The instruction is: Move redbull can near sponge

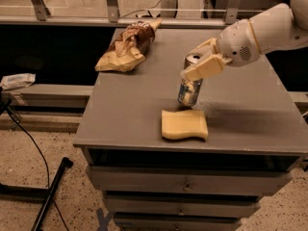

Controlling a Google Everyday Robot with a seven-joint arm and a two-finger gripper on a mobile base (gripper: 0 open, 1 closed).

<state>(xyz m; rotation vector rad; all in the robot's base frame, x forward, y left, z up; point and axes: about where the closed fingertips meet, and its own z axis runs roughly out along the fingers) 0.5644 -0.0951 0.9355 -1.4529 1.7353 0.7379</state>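
Observation:
The redbull can (189, 88) is slim, silver and blue, and stands upright at the middle of the grey cabinet top (139, 109). My gripper (199, 61) comes in from the right and is opening around the can's upper part. The pale yellow sponge (184, 124) lies flat just in front of the can, close to the cabinet's front edge. The can's base is right behind the sponge's far edge; I cannot tell whether it rests on the surface.
A brown and tan snack bag (127, 47) lies at the cabinet's back left. A rail and glass panels run behind the cabinet. A black stand and cable (45, 186) are on the floor to the left. Drawers front the cabinet below.

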